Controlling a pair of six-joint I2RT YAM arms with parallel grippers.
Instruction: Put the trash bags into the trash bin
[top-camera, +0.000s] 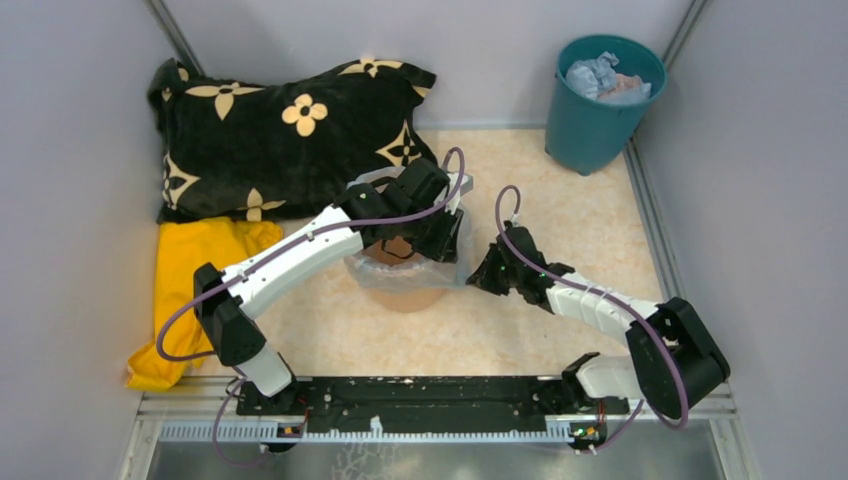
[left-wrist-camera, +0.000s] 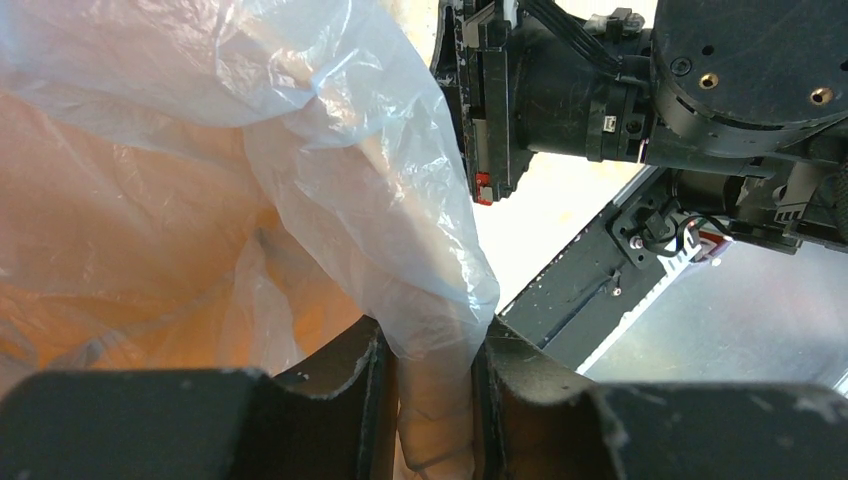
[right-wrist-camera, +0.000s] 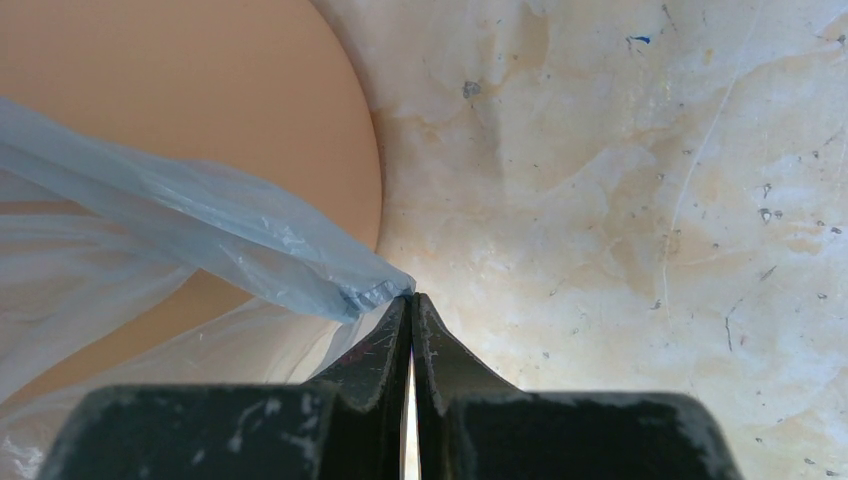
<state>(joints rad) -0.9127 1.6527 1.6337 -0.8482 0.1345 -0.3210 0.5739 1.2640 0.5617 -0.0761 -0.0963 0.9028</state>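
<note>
Pale blue film of the bag (top-camera: 452, 262) hangs over the mouth and the right side of the bin (top-camera: 405, 298), which stands in the middle of the table (top-camera: 580, 215). Part of the film hangs outside the rim, so I judge that the bag already lines the bin, with its edge folded out.

The left pincer (left-wrist-camera: 432, 345) is above the right rim of the bin. It pinches a fold of the bag between its fingers (left-wrist-camera: 365, 395), and the film spreads up and away from that fold. This arm is the nearer one to the bin.

The right pincer (right-wrist-camera: 411, 300) is just to the right of the bin, low over the table, and its jaws are pressed together. A bunched strip of the bag ends exactly at its tips. I cannot tell if a little film is caught there or only touches them.

The relation that matters is this: the strip runs left to right, from the bin out to the right pincer, so the loose part of the bag lies to the left of that pincer. In my judgement, the next move is to let go of this outer edge, which stays folded outside the rim.
</note>
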